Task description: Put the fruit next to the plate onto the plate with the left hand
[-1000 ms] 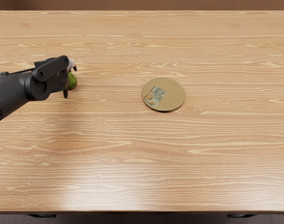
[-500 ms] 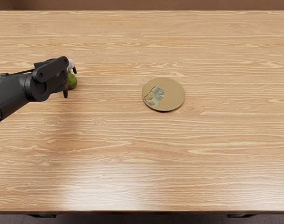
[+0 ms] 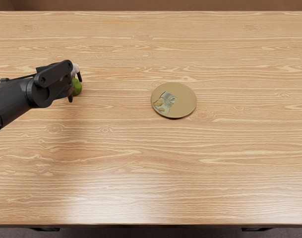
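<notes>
We have the left hand (image 3: 62, 82) at the green fruit (image 3: 77, 88), grip can't be told; fruit well apart from plate (image 3: 184, 98), lift and carry not yet done.

No lettering, number or brand can be read anywhere; the plate (image 3: 186, 102) carries only a small blurred motif, without legible characters.

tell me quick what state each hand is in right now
left hand: at the green fruit, but whether it grips it cannot be told
right hand: not in view
</notes>
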